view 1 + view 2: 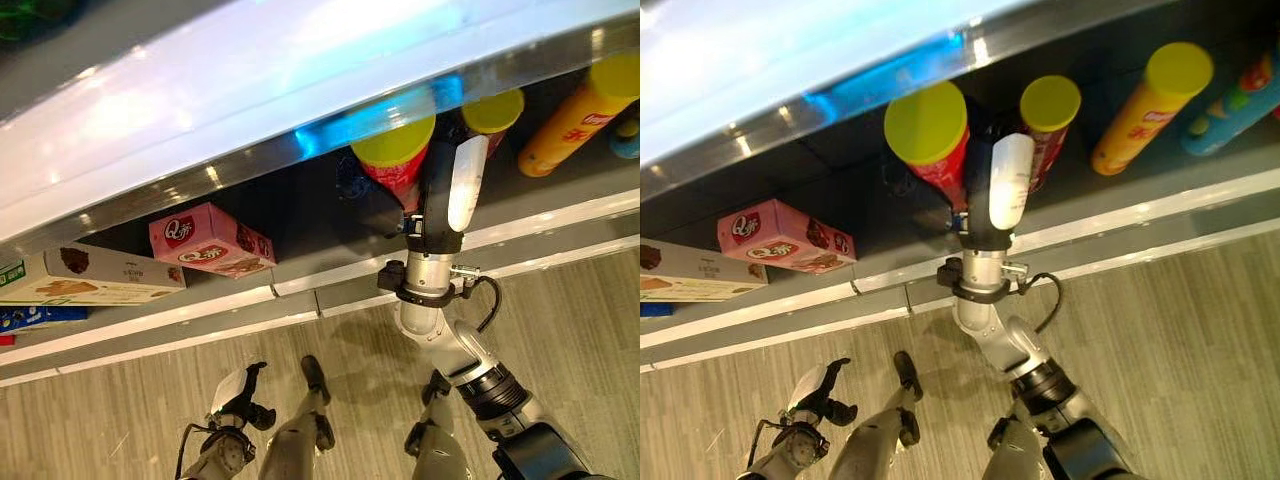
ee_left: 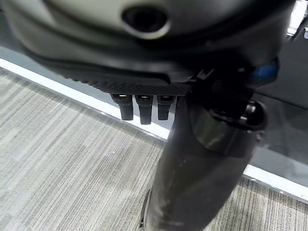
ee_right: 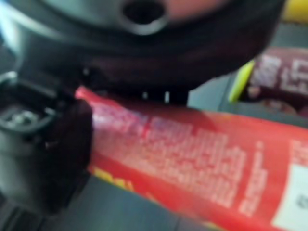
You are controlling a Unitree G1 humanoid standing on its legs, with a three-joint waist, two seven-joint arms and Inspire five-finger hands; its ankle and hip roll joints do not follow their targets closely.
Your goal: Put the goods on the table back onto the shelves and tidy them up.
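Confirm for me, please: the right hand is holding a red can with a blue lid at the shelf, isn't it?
Not quite: the lid is yellow, not blue, as the right eye view shows. The right hand does hold the red can at the shelf, and the right wrist view shows the hand closed round the can's red body.

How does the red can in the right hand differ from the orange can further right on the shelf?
The red can is held by the right hand; the orange can stands free, untouched. The red can's body is red and looks wider; the orange can's is orange and slimmer. Both are tubes with yellow lids in the same shelf.
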